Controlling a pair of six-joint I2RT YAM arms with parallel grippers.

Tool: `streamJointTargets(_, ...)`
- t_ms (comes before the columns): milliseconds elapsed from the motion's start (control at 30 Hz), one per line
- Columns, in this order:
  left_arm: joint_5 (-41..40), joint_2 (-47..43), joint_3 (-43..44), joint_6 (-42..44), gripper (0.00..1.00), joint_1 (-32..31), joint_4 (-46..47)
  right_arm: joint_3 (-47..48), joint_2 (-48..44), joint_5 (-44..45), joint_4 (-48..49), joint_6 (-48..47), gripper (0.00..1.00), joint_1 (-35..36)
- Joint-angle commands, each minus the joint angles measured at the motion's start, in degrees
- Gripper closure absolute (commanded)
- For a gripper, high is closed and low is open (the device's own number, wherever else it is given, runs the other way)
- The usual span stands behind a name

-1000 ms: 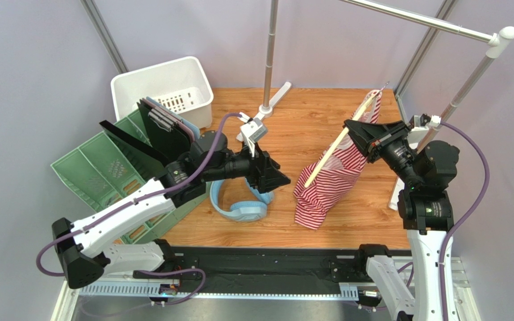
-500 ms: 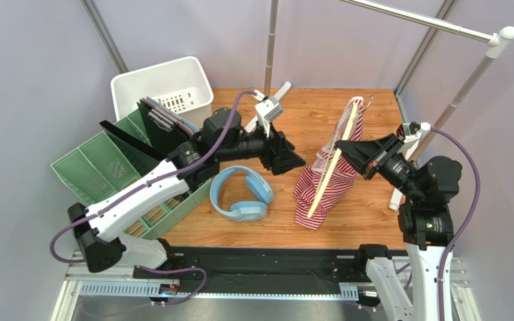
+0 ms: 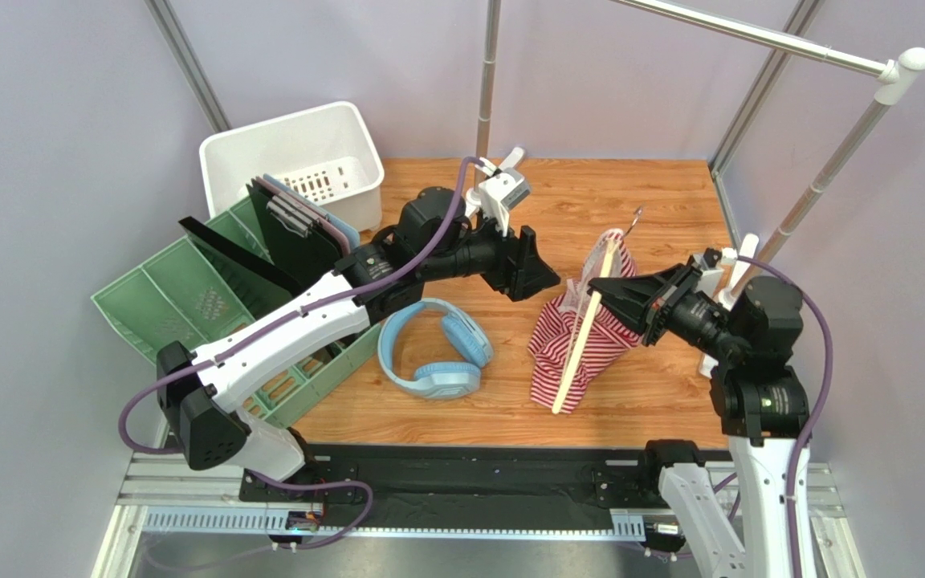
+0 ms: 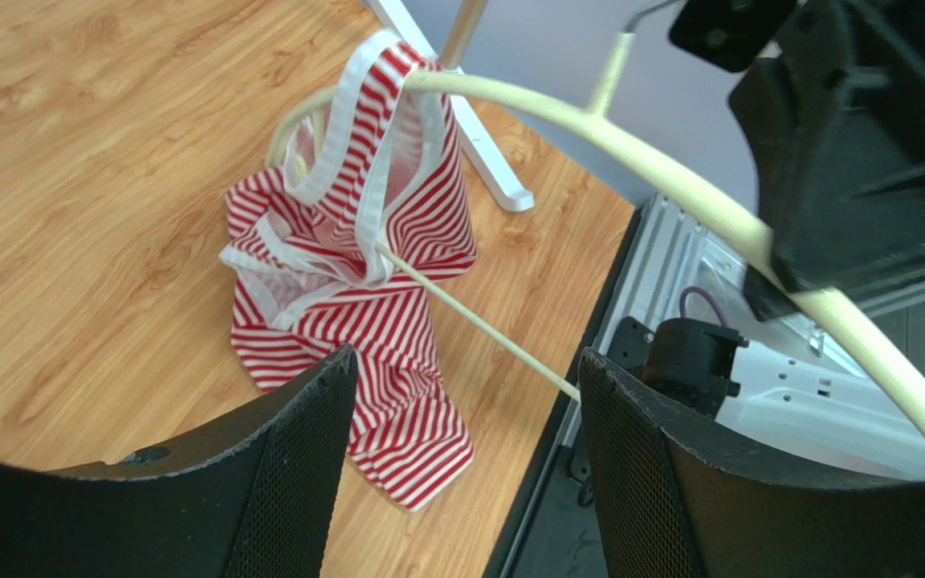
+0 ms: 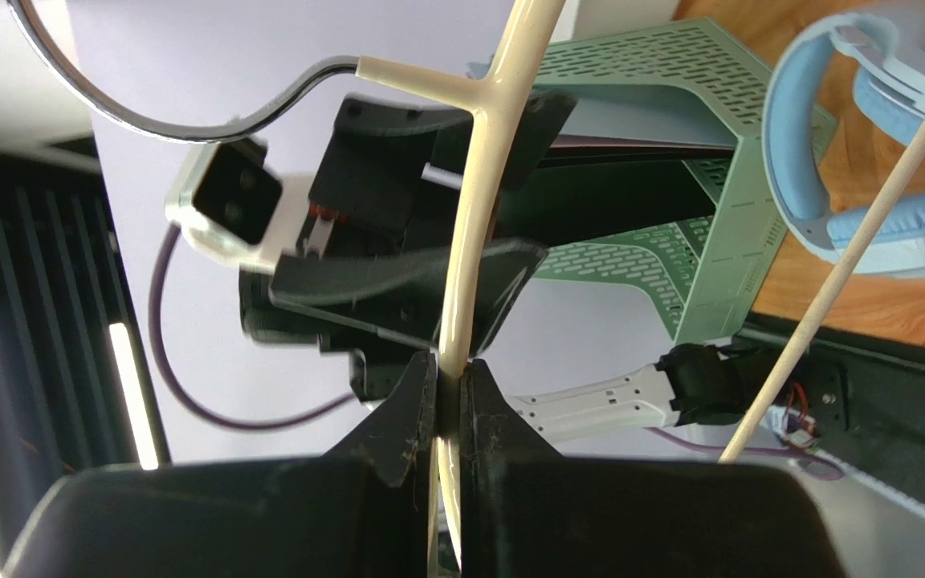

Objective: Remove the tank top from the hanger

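The tank top (image 3: 548,349), red and white striped, droops from the hanger (image 3: 566,383) with its lower part heaped on the wooden table. One strap loops over the cream hanger's upper end. My right gripper (image 3: 595,293) is shut on the hanger's curved arm (image 5: 479,217), just below the grey hook (image 5: 190,121). My left gripper (image 3: 548,279) hangs open just left of the tank top's upper part, touching nothing. In the left wrist view the tank top (image 4: 359,277) lies beyond the open left gripper (image 4: 467,373), under the hanger (image 4: 673,169).
Blue headphones (image 3: 431,355) lie on the table left of the tank top. A green rack (image 3: 190,301) with dark folders and a white basket (image 3: 293,157) stand at the left. The clothes rack's pole (image 3: 486,96) and silver rail (image 3: 781,42) rise at the back and right.
My right gripper has swung the hanger down and to the left, lowering the tank top further onto the table. My left arm has reached right and back, close to the tank top.
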Motion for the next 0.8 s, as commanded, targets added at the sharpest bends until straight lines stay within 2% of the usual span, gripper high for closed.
streamJointTargets(0,-2.2,-4.88,-2.77,-0.85,0.27,0.33,4.31,0.97,2.93,0.75,-1.59,5.79,1.0,0.18)
streamJointTargets(167,-2.82,-4.09,-2.07,0.38,0.27,0.68,2.73,7.64,5.57,3.39,-5.96,3.77,1.0,0.18)
streamJointTargets(333,-2.47,-3.92,-3.39,-1.29,0.27,1.29,3.43,8.36,4.79,4.7,-7.12,4.47,1.0,0.18)
streamJointTargets(467,-2.12,-3.83,-4.35,-2.17,0.27,1.56,3.7,13.71,6.36,7.96,-16.33,-0.53,1.0,0.18)
streamJointTargets(633,0.86,-1.46,-4.1,-1.21,0.27,1.64,7.29,14.34,5.23,6.82,-16.87,1.22,1.0,0.18)
streamJointTargets(767,5.34,5.9,-1.56,0.64,0.29,1.82,14.58,13.11,3.38,6.03,-14.42,3.06,1.0,0.18)
